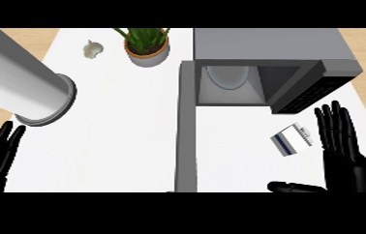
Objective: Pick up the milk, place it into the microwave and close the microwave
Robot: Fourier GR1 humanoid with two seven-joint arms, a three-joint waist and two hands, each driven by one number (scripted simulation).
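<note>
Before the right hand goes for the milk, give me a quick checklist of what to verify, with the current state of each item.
1. Microwave door open: ok, swung out to the left.
2. Microwave cavity free for the carton: ok, only its round plate shows inside.
3. Milk within sight: ok, lying on the counter in front of the microwave.
4. Right hand ready to grasp: ok, open, just right of the milk, not touching.
5. Left hand out of the way: ok, resting open at the left edge.
6. Milk held: not ok, no hand on it yet.
</note>
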